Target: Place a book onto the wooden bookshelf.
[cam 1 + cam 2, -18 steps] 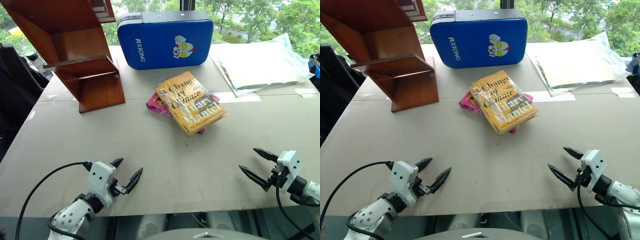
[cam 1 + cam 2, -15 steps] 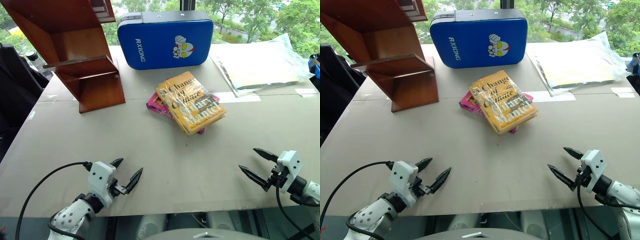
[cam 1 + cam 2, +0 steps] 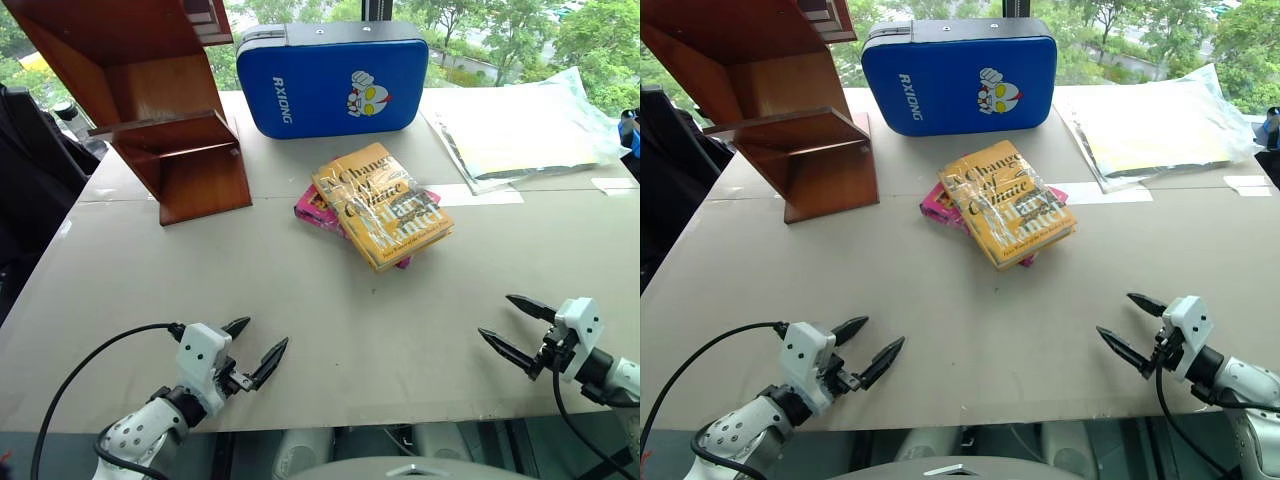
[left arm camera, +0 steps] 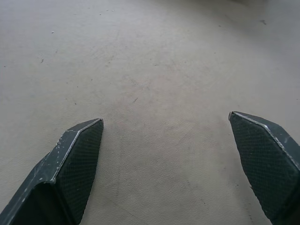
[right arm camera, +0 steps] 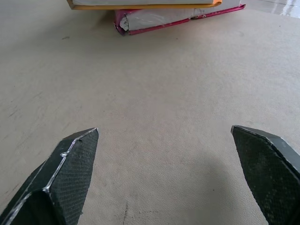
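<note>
Though half a second has passed, nothing has moved: the book (image 3: 381,205) still lies atop the pink book (image 3: 312,208) mid-tabletop (image 3: 300,290), well apart from the wooden bookshelf (image 3: 150,100), so the task has yet to begin. The left gripper (image 3: 254,347) and right gripper (image 3: 509,325) stay spread wide and empty at the near edge.

Book (image 3: 381,204) atop smaller book (image 3: 313,207), table (image 3: 300,300) centre; bookshelf (image 3: 150,110) far left; case (image 3: 335,78) behind
</note>
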